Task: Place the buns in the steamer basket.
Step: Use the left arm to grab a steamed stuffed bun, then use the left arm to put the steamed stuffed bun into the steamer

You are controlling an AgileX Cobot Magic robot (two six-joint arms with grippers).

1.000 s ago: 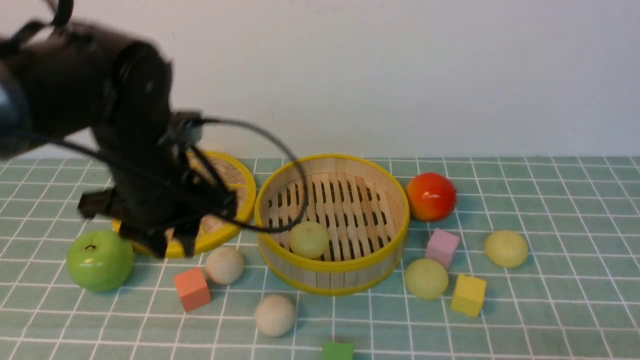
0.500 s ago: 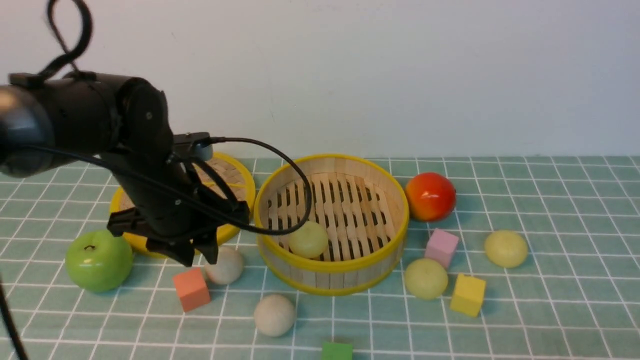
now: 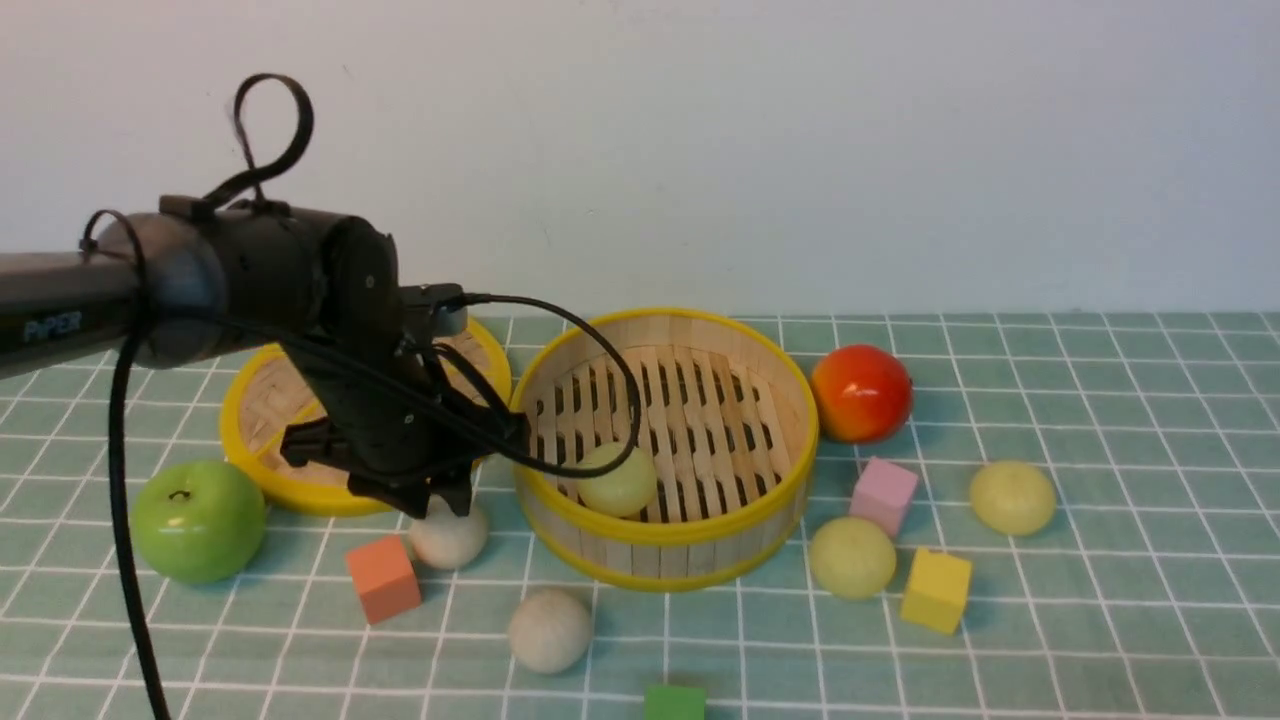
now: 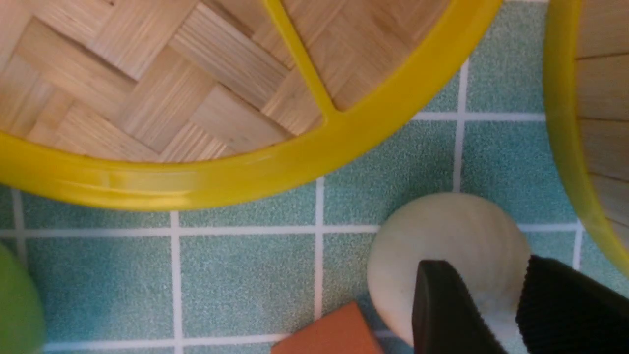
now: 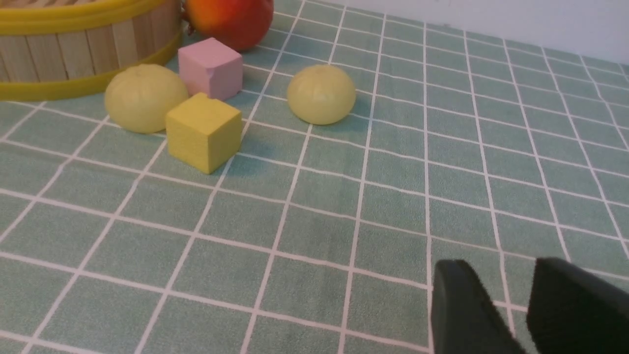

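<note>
Left claw (image 4: 484, 305) parted, empty, above off-white bun (image 4: 442, 246); orange block (image 4: 329, 334) crowds bun, basket (image 3: 665, 555) near.

Pale, plain wall (image 3: 700, 150) beyond the hand (image 3: 440, 495); small marks on it. Counter (image 3: 1130, 620) below the hand: muted green covering, white grid lines. Light soft, even.

A woven lid (image 3: 490, 360), green apple (image 3: 200, 522), orange block (image 3: 384, 579), glossy red fruit (image 3: 862, 394), pink block (image 3: 884, 496), yellow block (image 3: 936, 590) and, cut off by the frame, what seems a green block (image 3: 675, 702) sit on the bench (image 3: 1130, 600).
</note>
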